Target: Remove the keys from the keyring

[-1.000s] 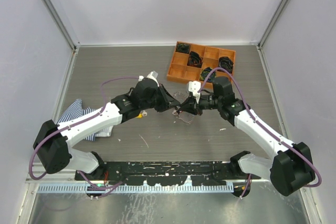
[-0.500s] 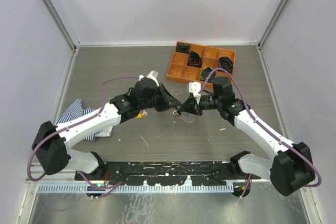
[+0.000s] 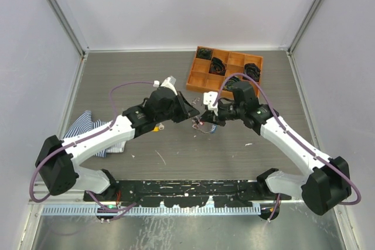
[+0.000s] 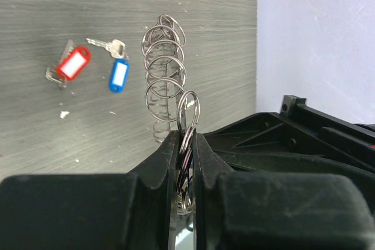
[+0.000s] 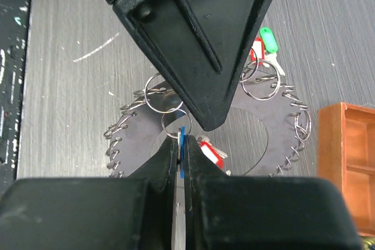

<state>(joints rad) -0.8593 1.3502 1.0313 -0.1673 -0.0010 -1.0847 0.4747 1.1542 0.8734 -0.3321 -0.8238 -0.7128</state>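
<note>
The keyring (image 3: 203, 128) hangs between my two grippers at the table's middle. My left gripper (image 3: 195, 119) is shut on a bunch of its small rim links, seen in the left wrist view (image 4: 186, 140), where more links (image 4: 164, 65) trail away toward the table. My right gripper (image 3: 207, 117) is shut on a blue-tagged key (image 5: 182, 142) that hangs from a small link (image 5: 174, 125). In the right wrist view the toothed loop (image 5: 120, 139) spreads below, with a red-tagged key (image 5: 212, 151) and a green-tagged key (image 5: 268, 40) near it.
Two loose keys, red-tagged (image 4: 73, 64) and blue-tagged (image 4: 118, 75), lie on the table. An orange divided tray (image 3: 225, 68) with black coiled bundles stands at the back right. A striped blue-white cloth (image 3: 88, 126) lies at the left, partly under the left arm.
My right gripper has closed on the key. The left gripper has held its place on the links.
</note>
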